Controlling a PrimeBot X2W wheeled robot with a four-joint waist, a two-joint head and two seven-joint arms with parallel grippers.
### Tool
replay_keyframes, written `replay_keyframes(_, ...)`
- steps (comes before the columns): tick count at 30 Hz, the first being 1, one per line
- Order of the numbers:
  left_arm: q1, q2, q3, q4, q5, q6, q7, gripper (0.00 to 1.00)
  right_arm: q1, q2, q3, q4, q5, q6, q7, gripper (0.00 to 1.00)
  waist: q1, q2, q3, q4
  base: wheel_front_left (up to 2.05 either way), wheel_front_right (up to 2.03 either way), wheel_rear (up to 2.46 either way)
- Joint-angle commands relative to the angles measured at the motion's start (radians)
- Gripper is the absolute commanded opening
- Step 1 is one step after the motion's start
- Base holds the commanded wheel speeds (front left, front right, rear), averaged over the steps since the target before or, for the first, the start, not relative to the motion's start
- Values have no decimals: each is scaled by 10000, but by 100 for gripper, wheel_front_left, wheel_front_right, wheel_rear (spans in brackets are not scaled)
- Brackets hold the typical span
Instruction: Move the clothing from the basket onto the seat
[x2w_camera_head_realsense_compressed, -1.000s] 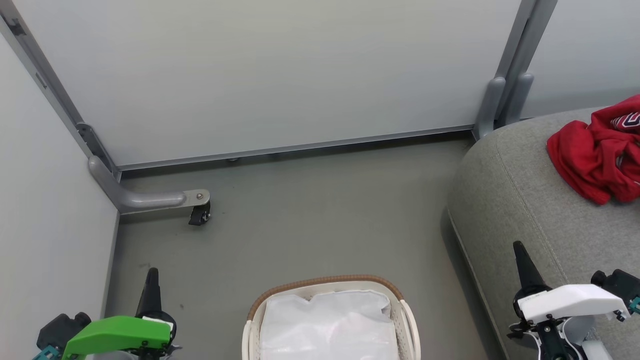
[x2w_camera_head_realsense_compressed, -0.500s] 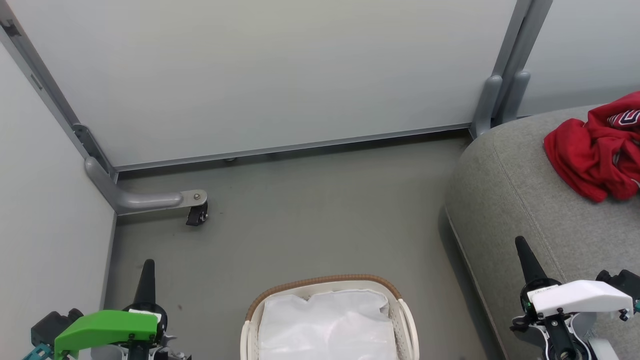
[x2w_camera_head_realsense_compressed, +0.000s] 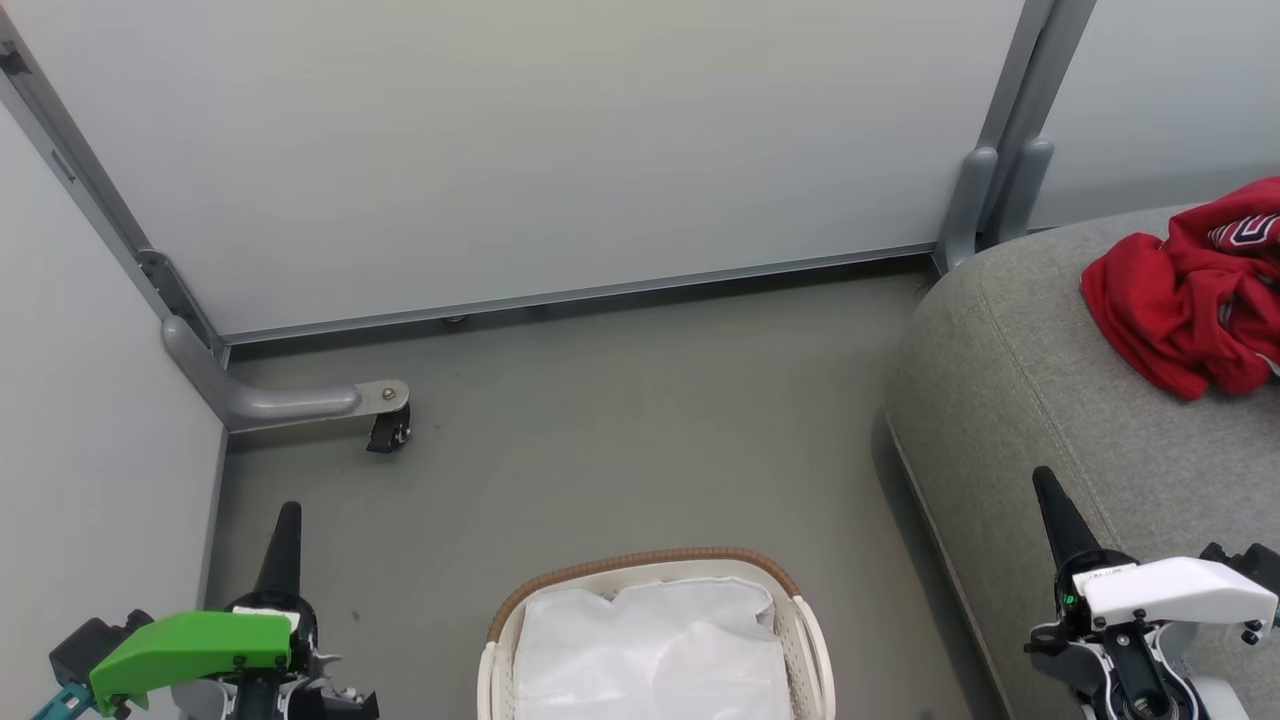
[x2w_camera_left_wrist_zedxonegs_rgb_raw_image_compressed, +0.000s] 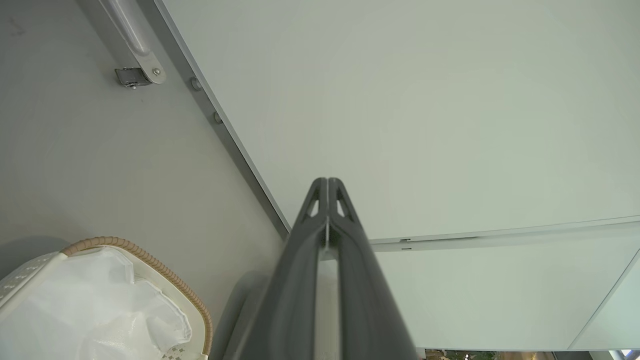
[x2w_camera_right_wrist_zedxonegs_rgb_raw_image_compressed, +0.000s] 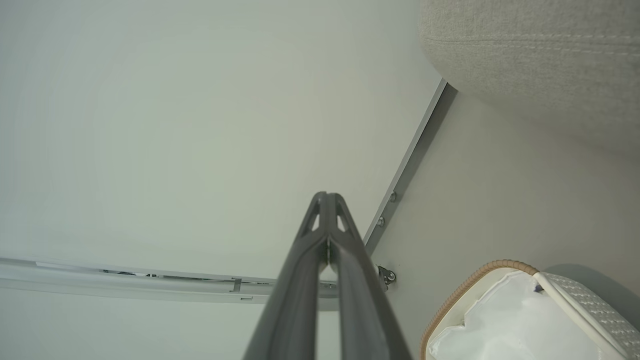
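Your left gripper (x2w_camera_head_realsense_compressed: 283, 520) sits low on the left. Its two dark fingers are pressed together into one point and hold nothing. Your right gripper (x2w_camera_head_realsense_compressed: 1050, 490) sits low on the right, pinched closed and empty in the same way, and shows against the near flank of the seat (x2w_camera_head_realsense_compressed: 1000, 400). Between the two grippers, touching neither, the basket (x2w_camera_head_realsense_compressed: 640, 560) stands on the grey floor (x2w_camera_head_realsense_compressed: 620, 430). Its brown woven rim curves around a crumpled white liner (x2w_camera_head_realsense_compressed: 650, 650), and no red shows in the part you can see, though its near side is cut off by the bottom edge of the head view. The clothing (x2w_camera_head_realsense_compressed: 1175, 300), a bright red heap with striped trim, lies on top of the seat at the far right, well beyond your right gripper. It runs off the edge of the head view. Judging from this, the moving looks done, with both arms drawn back and idle. The next move calls only for a check that nothing red hides under the liner's folds. If something does, open the fingers and reach down into the basket.
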Motion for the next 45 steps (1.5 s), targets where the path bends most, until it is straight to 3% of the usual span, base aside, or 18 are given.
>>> replay_keyframes(1,-231,40,84,-80,-220,-87,76,0,-169,-61,-57,-100,246,-4,73,0,0,0,3,-8,0,0,0)
replay_keyframes(35,-481,49,499,-252,-2342,-272,725,0,-189,-79,-263,-286,2768,-5,731,0,0,0,56,-206,0,0,0)
replay_keyframes(45,-452,49,491,-242,-2319,-273,732,0,-185,-78,-258,-283,2746,-5,713,0,0,0,57,-208,0,0,0)
